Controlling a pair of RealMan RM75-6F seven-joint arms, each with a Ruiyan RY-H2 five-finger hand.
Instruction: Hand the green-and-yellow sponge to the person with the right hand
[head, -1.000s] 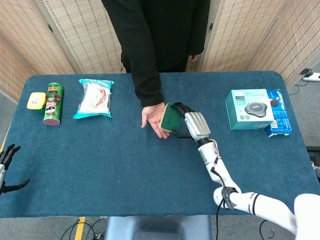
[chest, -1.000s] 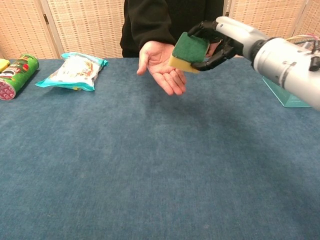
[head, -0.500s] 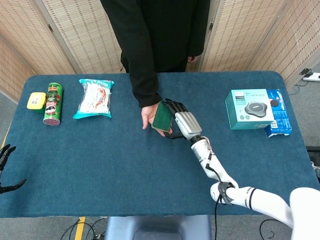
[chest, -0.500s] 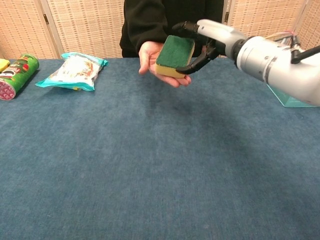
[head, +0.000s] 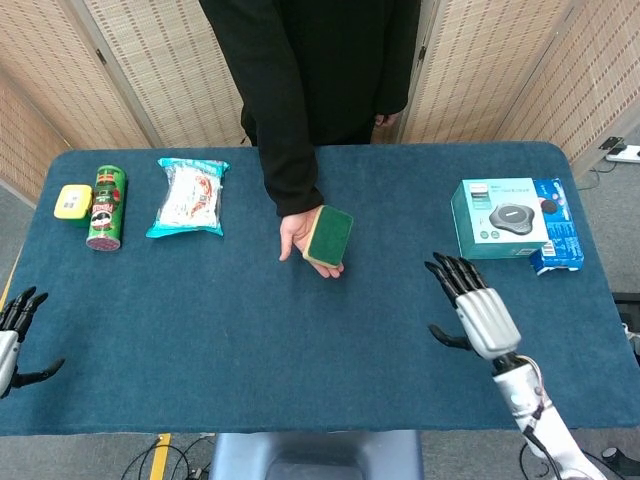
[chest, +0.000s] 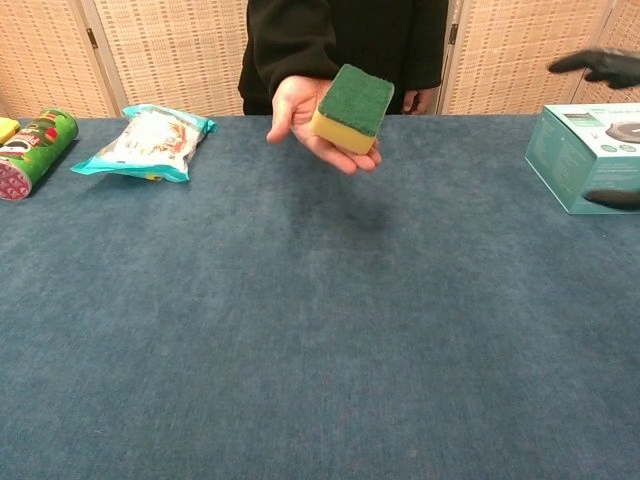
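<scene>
The green-and-yellow sponge (head: 328, 236) (chest: 351, 107) lies in the person's open palm (head: 299, 238) (chest: 299, 113), held above the middle of the blue table. My right hand (head: 474, 305) is empty, fingers spread, well to the right and nearer the front edge, far from the sponge. In the chest view only its dark fingertips (chest: 598, 63) show at the right edge. My left hand (head: 14, 330) hangs open off the table's front left corner, holding nothing.
A green can (head: 106, 206), a yellow object (head: 73, 203) and a snack bag (head: 190, 197) lie at the back left. A teal box (head: 503, 217) (chest: 583, 152) with a blue pack (head: 558, 238) stands at the right, just beyond my right hand.
My right hand let go of the sponge into the person's palm and drew back to the right and toward the front edge. The person now holds the sponge alone.
</scene>
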